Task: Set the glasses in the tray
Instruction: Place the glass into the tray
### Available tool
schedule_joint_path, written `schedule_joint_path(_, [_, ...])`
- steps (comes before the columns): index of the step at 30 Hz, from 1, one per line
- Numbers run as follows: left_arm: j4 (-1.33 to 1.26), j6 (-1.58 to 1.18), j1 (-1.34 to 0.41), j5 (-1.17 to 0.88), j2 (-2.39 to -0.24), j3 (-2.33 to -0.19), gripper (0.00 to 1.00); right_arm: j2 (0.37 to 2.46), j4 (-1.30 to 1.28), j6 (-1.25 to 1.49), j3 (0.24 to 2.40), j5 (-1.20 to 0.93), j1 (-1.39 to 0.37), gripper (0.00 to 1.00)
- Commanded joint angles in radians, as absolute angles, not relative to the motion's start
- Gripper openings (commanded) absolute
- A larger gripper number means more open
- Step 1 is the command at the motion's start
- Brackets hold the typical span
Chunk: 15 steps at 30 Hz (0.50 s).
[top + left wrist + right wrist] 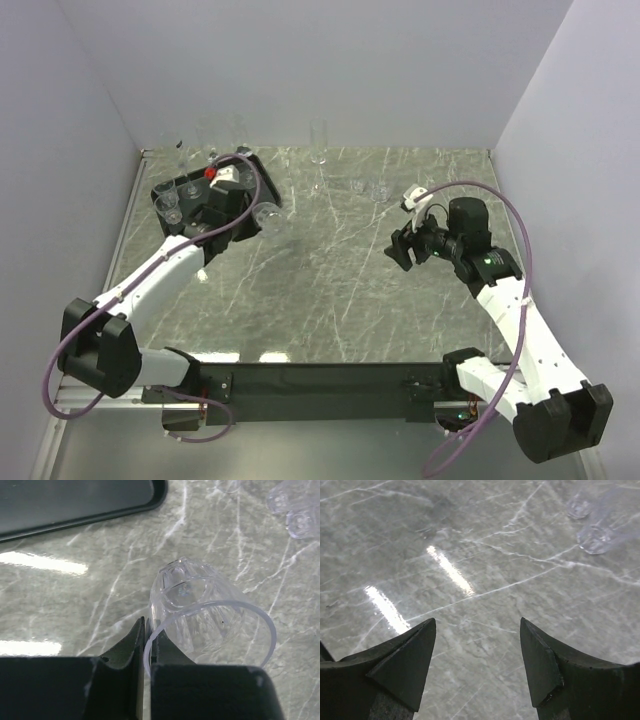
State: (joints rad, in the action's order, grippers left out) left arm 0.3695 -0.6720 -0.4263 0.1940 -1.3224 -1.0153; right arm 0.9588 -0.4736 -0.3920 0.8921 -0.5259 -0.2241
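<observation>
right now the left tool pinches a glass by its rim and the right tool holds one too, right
Not quite: the left tool does pinch a glass by its rim, but the right tool is open and empty over the table, as the right wrist view shows.

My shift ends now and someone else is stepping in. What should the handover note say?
Left gripper: shut on the rim of a tumbler, held beside the tray, not yet in it.
Right gripper: open, empty, above bare table.
Done: at least two glasses stand at the tray's left end.
Left: the held tumbler, two small glasses mid-table, and tall ones along the far edge.
</observation>
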Motion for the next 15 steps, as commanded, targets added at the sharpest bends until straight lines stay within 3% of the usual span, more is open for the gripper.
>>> schedule_joint_path(1, [0.37,-0.634,-0.355,0.169,-1.299,-1.045,0.0,0.94,-0.451,-0.396,0.877,-0.609,-0.207,0.75])
schedule_joint_path(15, [0.443,-0.742,-0.088,0.167,-1.491,-1.195,0.0,0.914,-0.436,-0.373,0.833,-0.658,-0.15,0.75])
